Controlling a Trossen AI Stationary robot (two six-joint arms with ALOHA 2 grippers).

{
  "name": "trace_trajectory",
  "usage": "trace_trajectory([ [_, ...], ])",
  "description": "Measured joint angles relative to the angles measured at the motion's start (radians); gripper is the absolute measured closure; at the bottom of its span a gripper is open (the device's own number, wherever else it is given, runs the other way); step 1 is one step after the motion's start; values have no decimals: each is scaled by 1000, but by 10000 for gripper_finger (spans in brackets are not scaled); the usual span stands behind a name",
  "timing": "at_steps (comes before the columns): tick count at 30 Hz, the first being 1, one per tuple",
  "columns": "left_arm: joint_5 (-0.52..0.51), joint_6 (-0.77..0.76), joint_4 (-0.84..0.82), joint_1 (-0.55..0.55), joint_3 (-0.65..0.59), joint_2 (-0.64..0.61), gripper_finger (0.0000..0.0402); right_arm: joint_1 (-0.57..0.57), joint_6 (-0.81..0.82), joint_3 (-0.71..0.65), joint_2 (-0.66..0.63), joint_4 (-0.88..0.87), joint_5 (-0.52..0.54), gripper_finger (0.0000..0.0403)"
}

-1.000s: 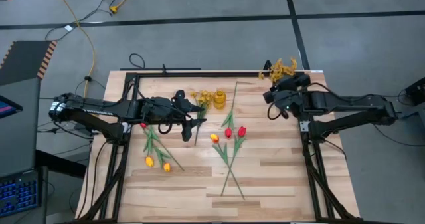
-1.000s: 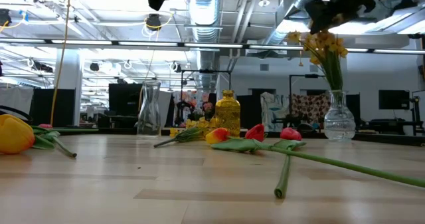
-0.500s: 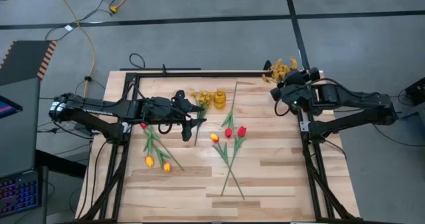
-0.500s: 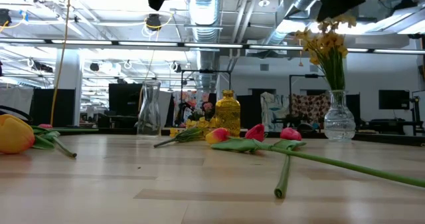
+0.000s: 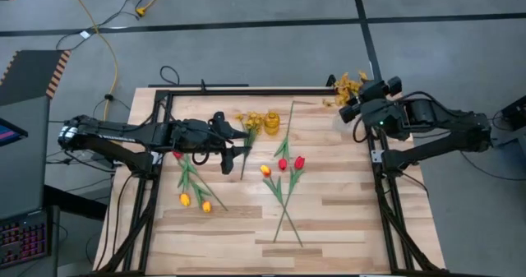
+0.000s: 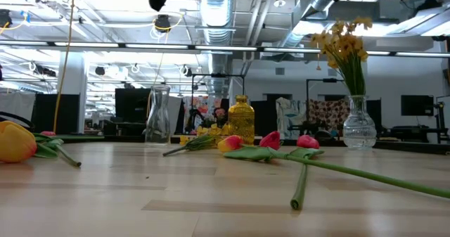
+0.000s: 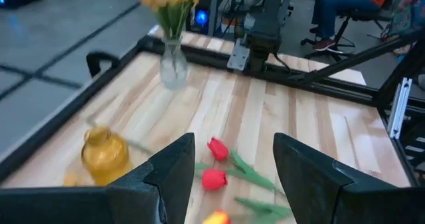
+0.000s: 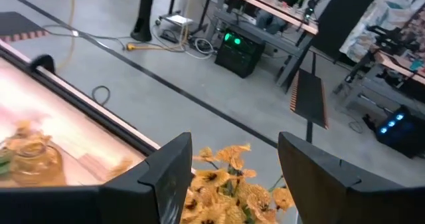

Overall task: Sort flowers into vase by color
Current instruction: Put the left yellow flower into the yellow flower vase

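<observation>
Flowers lie all over the wooden worktop point(image 5: 329, 211). In the high view, two red tulips point(image 5: 290, 163) and one orange tulip point(image 5: 265, 170) lie near the middle, with one red tulip's long green stem running up toward 12 o'clock and the other two stems down toward 6 o'clock. Two more orange tulips point(image 5: 195, 201) lie toward 8 o'clock from the middle. A yellow vase point(image 5: 272, 122) stands at 12 o'clock from the red tulips, and some small yellow blossoms point(image 5: 250, 121) lie just beside it on the wood. A clear vase point(image 6: 358, 126) stands at the worktop's far right corner, and a bunch of mustard-yellow blossoms point(image 6: 344, 41) stands in it. Another clear vase point(image 6: 157, 114) stands empty on the left side in the low view. The left pincer point(image 5: 236, 142) hangs over the worktop at 9 o'clock from the yellow vase. Its two fingers point(image 7: 171, 177) are spread apart and grasp nothing; the red tulips and the yellow vase show on the wood below them. The right pincer point(image 5: 355, 103) is up at 2 o'clock, just beside the bunch in the clear vase. Its fingers point(image 8: 169, 174) are spread wide too, released, with nothing between them, and the yellow bunch shows right under them. Someone sits on a chair point(image 7: 352, 14) in the room past the worktop.
</observation>
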Motion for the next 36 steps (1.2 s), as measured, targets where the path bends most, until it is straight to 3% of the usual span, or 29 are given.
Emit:
trace_trajectory([
  [11, -1, -288, -441, 0, 0, -141, 210, 99, 0, 24, 2, 53, -146, 154],
  [21, 83, -495, -843, -6, 0, -119, 210, 185, 1, 24, 10, 117, -316, 154],
  [24, 83, -460, -896, -10, 0, -93, 210, 204, 1, 24, 25, 123, -339, 154],
  [32, 108, -181, -918, -20, 0, 16, 210, 247, 1, 24, 81, 125, -343, 154],
  [36, 122, -154, -932, -23, 0, 74, 210, 264, 1, 24, 104, 125, -343, 154],
])
